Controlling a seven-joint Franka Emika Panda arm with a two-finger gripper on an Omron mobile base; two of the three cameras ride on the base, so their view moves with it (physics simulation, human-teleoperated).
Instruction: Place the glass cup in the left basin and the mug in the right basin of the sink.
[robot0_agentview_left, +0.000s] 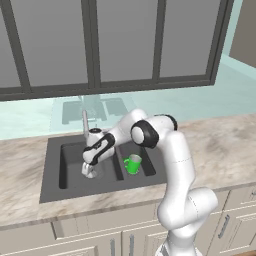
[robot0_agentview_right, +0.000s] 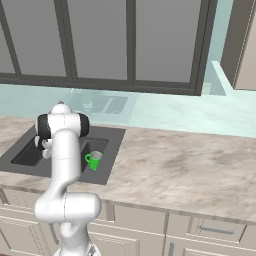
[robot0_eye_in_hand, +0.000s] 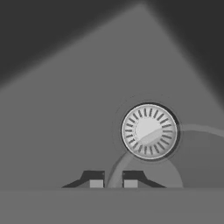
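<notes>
In the left base view, the arm reaches down into the left basin (robot0_agentview_left: 75, 167) of the sink (robot0_agentview_left: 50, 192), and the gripper (robot0_agentview_left: 89, 172) sits low over the basin floor with the glass cup (robot0_agentview_left: 95, 171) at its tip, faint and hard to separate from the dark floor. The mug (robot0_agentview_left: 133, 163) stands upright in the right basin (robot0_agentview_left: 150, 162), handle toward the divider. A slim faucet (robot0_agentview_left: 85, 122) rises behind the sink. In the right base view, the arm's upper link hides most of the left basin (robot0_agentview_right: 25, 152); the mug (robot0_agentview_right: 93, 160) stands in the right basin (robot0_agentview_right: 105, 150), set into the marble counter (robot0_agentview_right: 175, 165). In the hand view, the gripper (robot0_eye_in_hand: 113, 180) has its fingertips (robot0_eye_in_hand: 96, 180) set narrowly, with the curved rim of the glass cup (robot0_eye_in_hand: 114, 170) passing between them, so the jaws appear pinched on the cup wall; the round silver drain (robot0_eye_in_hand: 149, 131) lies just beyond, seen through the glass. Judged handling: the cup is light, rigid, smooth and breakable. A rim-wall pinch suits it, but it may slip or tip, so it should be released only once the base rests flat.
</notes>
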